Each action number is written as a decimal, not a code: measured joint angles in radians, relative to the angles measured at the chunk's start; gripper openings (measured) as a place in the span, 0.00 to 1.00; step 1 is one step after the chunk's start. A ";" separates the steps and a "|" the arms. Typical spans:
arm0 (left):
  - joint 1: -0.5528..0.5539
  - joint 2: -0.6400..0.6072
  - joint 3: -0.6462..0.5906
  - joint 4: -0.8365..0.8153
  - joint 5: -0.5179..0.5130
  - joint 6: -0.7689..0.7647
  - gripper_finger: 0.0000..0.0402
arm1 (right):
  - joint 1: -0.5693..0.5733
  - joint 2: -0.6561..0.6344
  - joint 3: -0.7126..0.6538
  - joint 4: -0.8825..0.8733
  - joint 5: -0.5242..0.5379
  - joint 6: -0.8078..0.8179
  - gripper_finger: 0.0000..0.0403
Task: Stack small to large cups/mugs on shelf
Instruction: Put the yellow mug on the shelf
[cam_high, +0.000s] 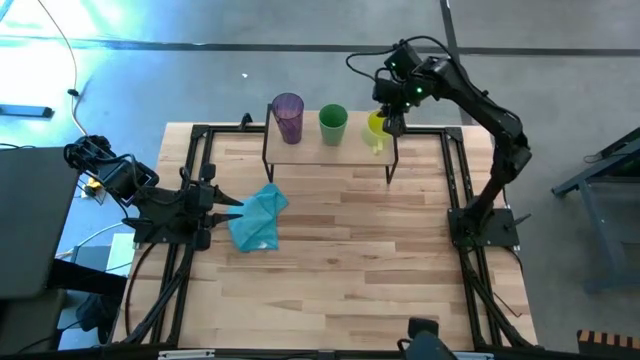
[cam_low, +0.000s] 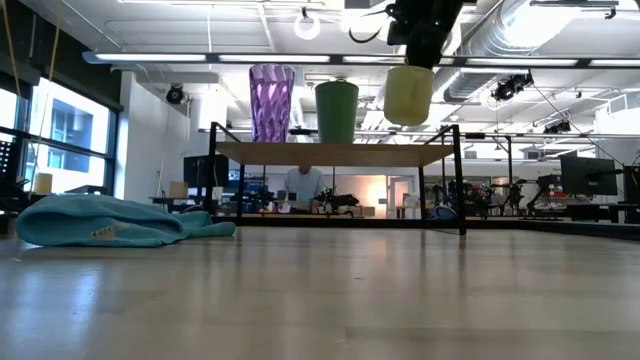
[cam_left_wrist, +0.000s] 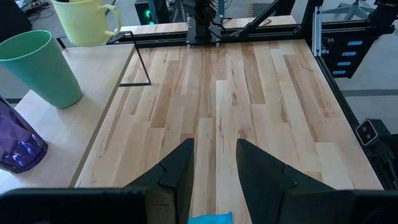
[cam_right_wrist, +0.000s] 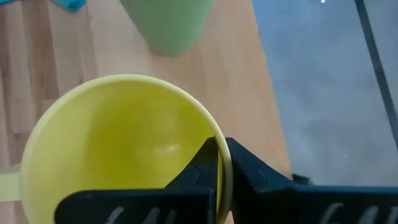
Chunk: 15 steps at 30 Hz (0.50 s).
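The shelf stands at the table's far middle. The purple tumbler and the green cup stand upright on it by their bases. My right gripper is over the shelf's right end, shut on the yellow-green mug, which hangs a little above the board. My left gripper is open and empty, raised at the table's left side, next to the light blue cloth. My right gripper pinches the mug's rim, on the side away from the handle. One finger is inside the mug and one outside its wall. The fingers come from above, pointing down. The mug hangs upright, lifted clear of the shelf.
The crumpled blue cloth lies on the tabletop left of centre, just ahead of my left gripper. Black frame rails run along the table's left and right sides. Bare tabletop lies in front of the shelf.
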 joint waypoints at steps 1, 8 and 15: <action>0.000 0.000 0.000 0.000 0.000 0.000 0.27 | -0.002 0.009 0.013 0.000 0.000 -0.007 0.00; 0.000 0.000 0.000 0.013 -0.001 0.000 0.27 | -0.005 0.129 0.208 -0.117 -0.010 -0.057 0.00; 0.000 0.000 0.000 0.020 -0.001 0.000 0.27 | -0.005 0.284 0.434 -0.291 -0.011 -0.063 0.00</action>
